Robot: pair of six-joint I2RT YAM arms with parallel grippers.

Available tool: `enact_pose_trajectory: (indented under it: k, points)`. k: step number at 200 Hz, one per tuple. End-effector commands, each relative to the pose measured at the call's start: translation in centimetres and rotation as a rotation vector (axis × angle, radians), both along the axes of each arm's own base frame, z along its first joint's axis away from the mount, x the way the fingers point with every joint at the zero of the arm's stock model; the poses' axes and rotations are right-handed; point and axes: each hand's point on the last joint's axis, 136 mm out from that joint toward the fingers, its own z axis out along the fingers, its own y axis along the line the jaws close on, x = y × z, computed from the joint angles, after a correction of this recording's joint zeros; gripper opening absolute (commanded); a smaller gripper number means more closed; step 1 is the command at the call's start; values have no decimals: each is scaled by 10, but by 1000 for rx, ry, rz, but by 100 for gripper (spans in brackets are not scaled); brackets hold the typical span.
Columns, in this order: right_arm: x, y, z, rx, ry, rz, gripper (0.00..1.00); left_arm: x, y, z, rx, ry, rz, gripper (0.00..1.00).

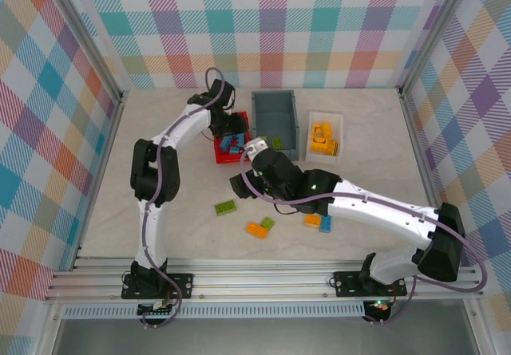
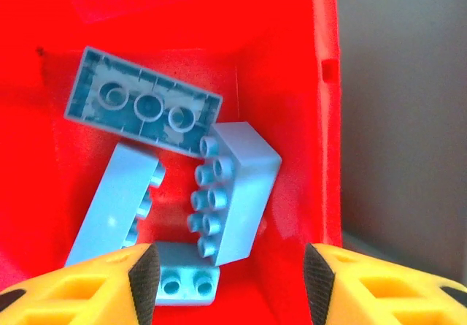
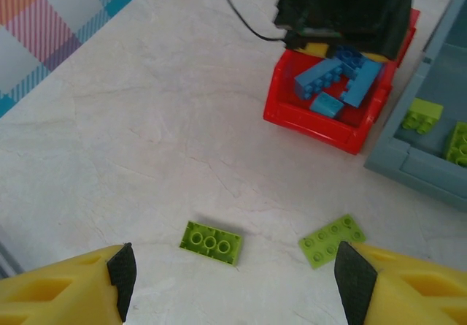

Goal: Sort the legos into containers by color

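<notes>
Red bin (image 2: 292, 62): four blue bricks (image 2: 233, 193) inside.
Grey bin (image 3: 408, 161): two green bricks (image 3: 422, 115) inside.
White tray (image 1: 339, 120): yellow bricks (image 1: 322, 136), too clumped to count.
Tabletop (image 1: 160, 211): six strays, namely three loose green bricks (image 3: 211, 242), two orange bricks (image 1: 256, 229) and one loose blue brick (image 1: 326, 224).
Left tool (image 2: 230, 274): part open, empty, over the red bin.
Right tool (image 3: 238, 277): spread wide, empty, above the loose green bricks.

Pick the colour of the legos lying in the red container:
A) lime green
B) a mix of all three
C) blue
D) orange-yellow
C: the left wrist view looks straight down into the red bin, and every piece in it is one of the blue bricks, with no green or orange among them.
</notes>
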Motion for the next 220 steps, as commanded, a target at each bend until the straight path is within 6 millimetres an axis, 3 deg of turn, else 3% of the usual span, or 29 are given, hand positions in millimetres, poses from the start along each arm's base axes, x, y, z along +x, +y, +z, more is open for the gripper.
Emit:
enact_pose_trajectory:
  k: [1, 28, 62, 95, 125, 159, 176, 220]
  points:
    - [6, -36, -18, -48, 53, -114, 74, -12, 9, 75, -75, -123, 30, 56]
    - [13, -71, -58, -177, 131, -71, 77, -46, 6, 125, -153, -204, 32, 56]
    - [16, -94, -114, -444, 231, 111, 81, -119, -4, 169, -239, -295, -6, 56]
    - [26, -95, -157, -661, 276, 238, 87, -200, -15, 181, -388, -343, -52, 64]
    - [45, -82, -174, -733, 239, 292, 89, -258, -21, 183, -473, -379, -88, 65]
    - [63, -72, -200, -799, 237, 375, 88, -291, -2, 178, -476, -382, -78, 65]
    - [73, -74, -212, -840, 252, 375, 87, -299, 11, 184, -478, -402, -58, 65]
    - [80, -75, -222, -803, 337, 378, 75, -308, 27, 197, -472, -431, -38, 66]
